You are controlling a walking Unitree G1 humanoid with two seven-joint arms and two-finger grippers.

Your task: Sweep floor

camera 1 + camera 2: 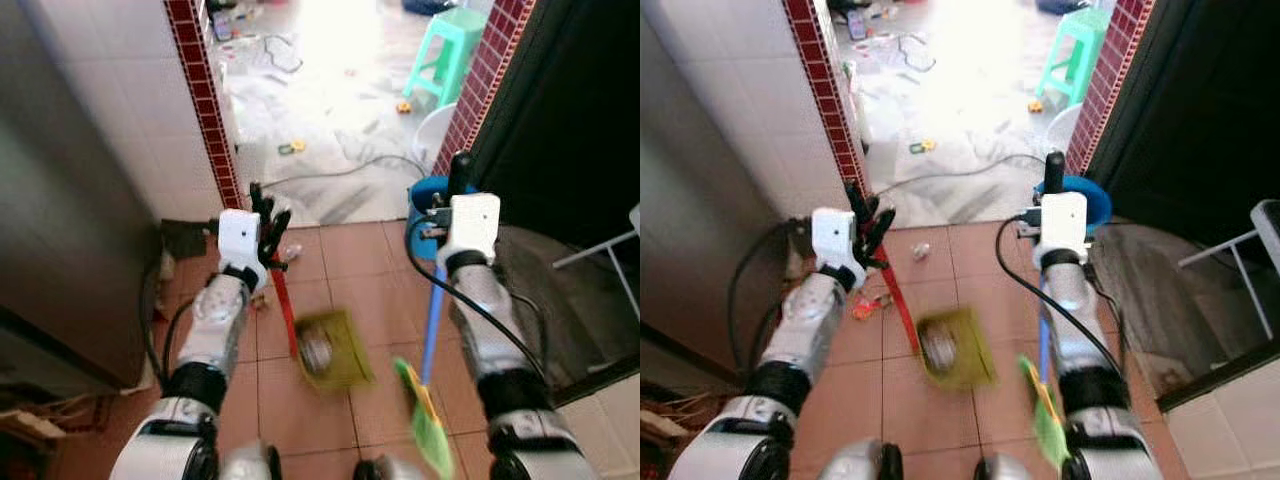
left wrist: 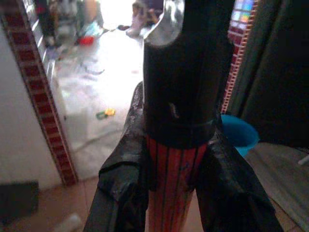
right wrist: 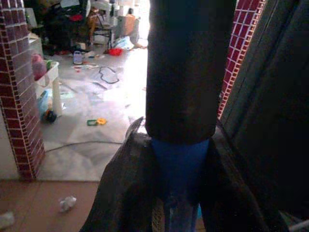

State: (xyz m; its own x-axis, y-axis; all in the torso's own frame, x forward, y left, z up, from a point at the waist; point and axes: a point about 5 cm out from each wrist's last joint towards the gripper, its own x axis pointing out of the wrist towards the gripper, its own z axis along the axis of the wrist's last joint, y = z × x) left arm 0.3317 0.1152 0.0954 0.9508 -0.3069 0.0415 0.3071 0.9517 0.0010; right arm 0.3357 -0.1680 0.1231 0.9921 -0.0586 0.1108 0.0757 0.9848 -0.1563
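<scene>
A: What does each arm hold?

B: The left gripper (image 1: 268, 222) is pinched on the red dustpan handle (image 1: 284, 305); the yellow-green dustpan (image 1: 331, 350) rests on the terracotta tiled floor (image 1: 345, 250) and already carries some debris. The right gripper (image 1: 452, 190) is clamped on the blue broom handle (image 1: 432, 320), with the green broom head (image 1: 424, 420) low, just beside the pan.

A: How to sweep well?

B: I think short strokes toward the pan mouth, pan edge flat on the tiles. A crumpled paper scrap (image 1: 921, 251) lies further ahead.

Dustpan (image 1: 333, 350) left of broom (image 1: 424, 405)
</scene>
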